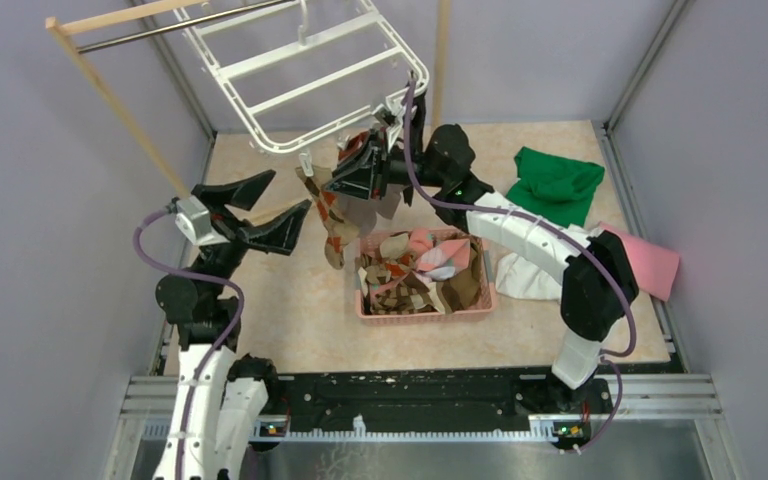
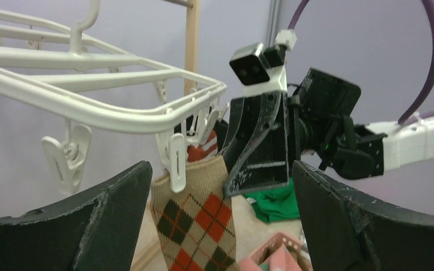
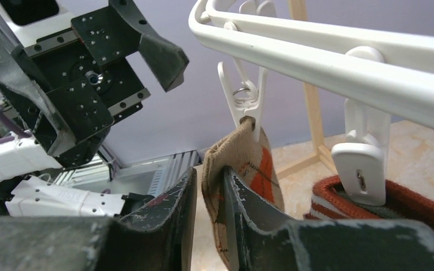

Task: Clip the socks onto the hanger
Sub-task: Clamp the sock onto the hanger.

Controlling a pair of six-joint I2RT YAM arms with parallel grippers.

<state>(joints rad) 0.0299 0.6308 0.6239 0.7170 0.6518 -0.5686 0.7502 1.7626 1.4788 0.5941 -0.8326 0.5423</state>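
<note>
The white hanger (image 1: 421, 72) hangs from the rack bar at the back. A brown argyle sock (image 1: 332, 215) dangles from a clip (image 2: 178, 161) on its near edge. My right gripper (image 1: 348, 175) is at that sock. In the right wrist view its jaws (image 3: 210, 172) stand slightly apart around the sock's cuff (image 3: 260, 158), with a gap on one side. My left gripper (image 1: 292, 190) is wide open and empty, just left of the sock (image 2: 195, 220). A second sock with a red-striped cuff (image 3: 373, 209) hangs from the neighbouring clip (image 3: 361, 169).
A pink basket (image 1: 425, 315) holding several more socks stands below the hanger. Green (image 1: 555, 185), white (image 1: 525, 275) and pink (image 1: 650, 262) cloths lie to the right. The wooden rack's post (image 1: 120, 105) slants at the left.
</note>
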